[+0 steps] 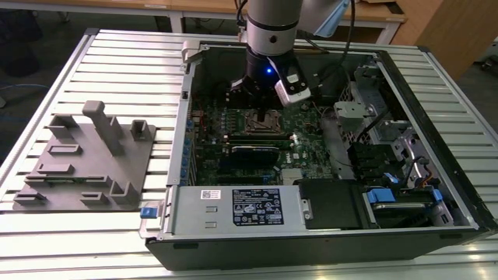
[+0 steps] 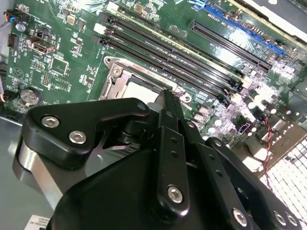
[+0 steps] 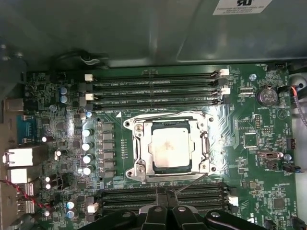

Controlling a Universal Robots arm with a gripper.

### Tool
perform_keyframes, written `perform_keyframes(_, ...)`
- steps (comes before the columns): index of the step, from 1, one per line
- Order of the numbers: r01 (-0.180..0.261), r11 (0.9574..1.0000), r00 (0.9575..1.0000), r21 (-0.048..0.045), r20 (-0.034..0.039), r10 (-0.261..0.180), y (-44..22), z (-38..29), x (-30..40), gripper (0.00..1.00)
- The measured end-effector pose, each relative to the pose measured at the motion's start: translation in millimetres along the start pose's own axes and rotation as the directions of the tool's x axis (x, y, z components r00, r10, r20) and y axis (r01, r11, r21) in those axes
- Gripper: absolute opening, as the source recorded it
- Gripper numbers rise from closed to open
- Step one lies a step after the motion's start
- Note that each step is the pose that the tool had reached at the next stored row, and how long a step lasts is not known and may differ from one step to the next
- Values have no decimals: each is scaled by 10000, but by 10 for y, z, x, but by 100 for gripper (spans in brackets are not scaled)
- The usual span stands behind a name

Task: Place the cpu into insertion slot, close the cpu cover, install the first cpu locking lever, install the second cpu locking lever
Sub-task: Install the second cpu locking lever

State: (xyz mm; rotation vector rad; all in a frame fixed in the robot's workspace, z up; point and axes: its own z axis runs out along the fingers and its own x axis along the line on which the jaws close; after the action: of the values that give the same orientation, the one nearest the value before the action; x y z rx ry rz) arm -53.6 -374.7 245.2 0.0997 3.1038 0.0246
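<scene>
Slatted bench, open computer case (image 1: 327,227) | cpu (image 3: 169,149) sits in insertion slot (image 3: 139,165), mid-motherboard (image 3: 249,191), cpu cover (image 3: 207,125) framing it | I read my gripper (image 3: 165,211) just beside the slot's memory-slot edge | fingers drawn together, holding nothing | levers unclear.

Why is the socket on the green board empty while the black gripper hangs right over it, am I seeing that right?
Not quite: the insertion slot is not empty. The first wrist view shows the cpu seated in it, framed by the cpu cover. The gripper does hang right over it.

Silver-grey arm (image 1: 272,26), black screwed end effector (image 2: 165,103)
</scene>
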Motion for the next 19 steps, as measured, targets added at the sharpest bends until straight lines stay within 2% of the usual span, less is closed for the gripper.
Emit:
perform_keyframes(3, 12, 10000, 10000, 12, 2, -12, -4, 36, 5, 10)
perform_keyframes(9, 24, 10000, 10000, 21, 2, -24, -24, 58, 20, 10)
perform_keyframes(19, 33, 10000, 10000, 37, 3, -33, -49, 131, 58, 10)
